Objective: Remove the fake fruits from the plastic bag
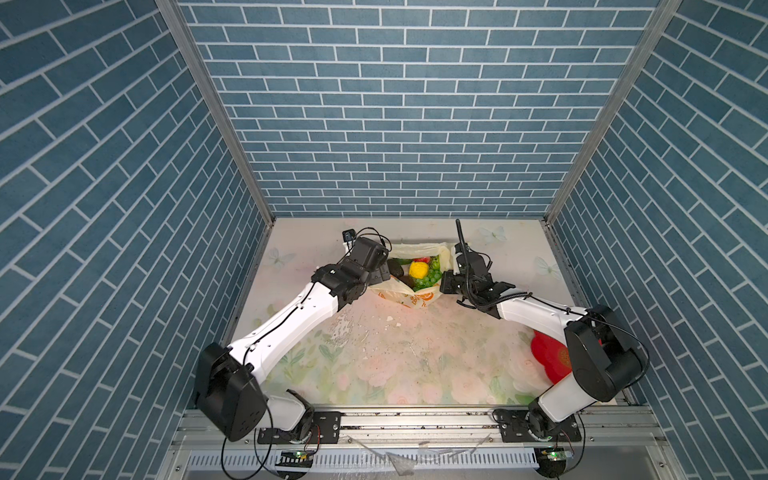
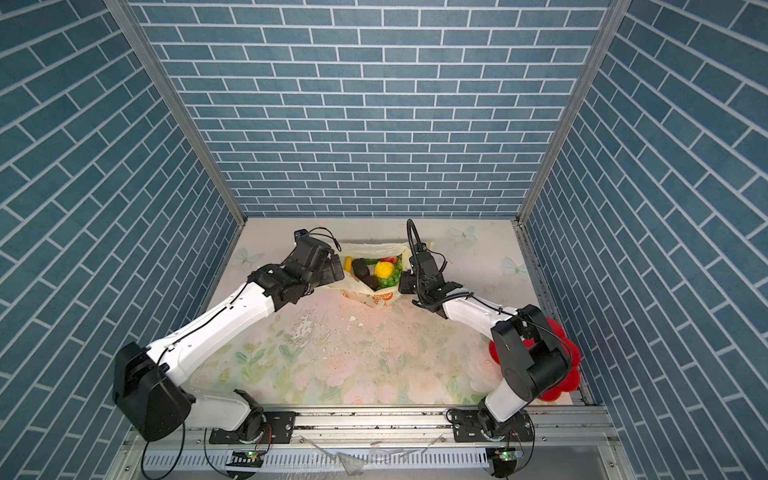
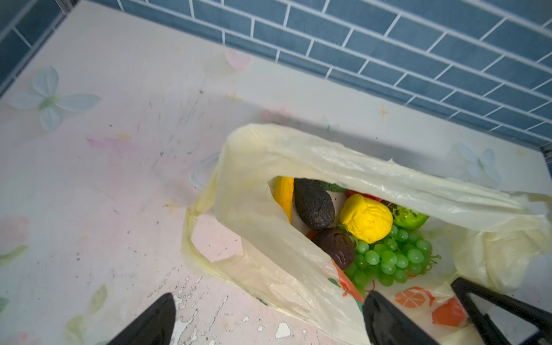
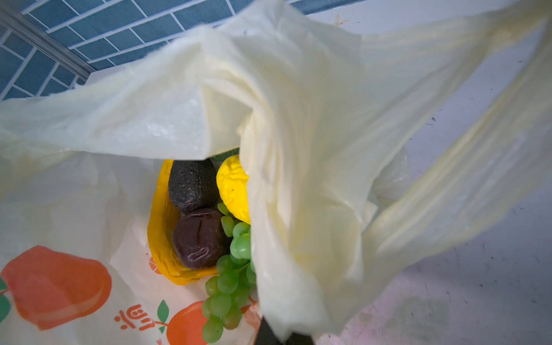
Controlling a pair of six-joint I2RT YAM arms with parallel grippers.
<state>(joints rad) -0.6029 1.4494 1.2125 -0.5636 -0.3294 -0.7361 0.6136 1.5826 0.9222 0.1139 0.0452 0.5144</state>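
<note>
Working on the plastic bag point(image 1: 419, 297), sitting toward the back of the tabletop point(image 1: 374, 365) with its mouth gaping upward and all the visible fake fruits point(image 1: 419, 272) lying inside, none out on the tabletop.

Pinching a fold of the bag's rim in the closed fingers of the right gripper point(image 4: 283, 336), lifting that side, with the film draping away from the grip in the right wrist view. Hovering at the opposite side with the left gripper point(image 3: 265, 322), fingers spread wide and gripping nothing, straddling the bag's near wall: one finger over bare tabletop, the other over the printed film.

Judging the film as thin, crinkly and slippery, probably sagging shut without support, so taking it at the rim or a loop handle, not the belly. Judging the fruits as light, fairly stiff plastic. Reading the yellow knobbly ball point(image 3: 366, 219) as the most exposed, though round and likely rolling out of a shallow pinch, so taking it across the middle. Reading the grape bunch point(image 3: 391, 260) as lumpy and loose, probably best taken near the stem. Noting the dark brown pieces point(image 3: 313, 204) lying against the banana point(image 3: 283, 194), itself hugging the bag wall and partly hidden.
</note>
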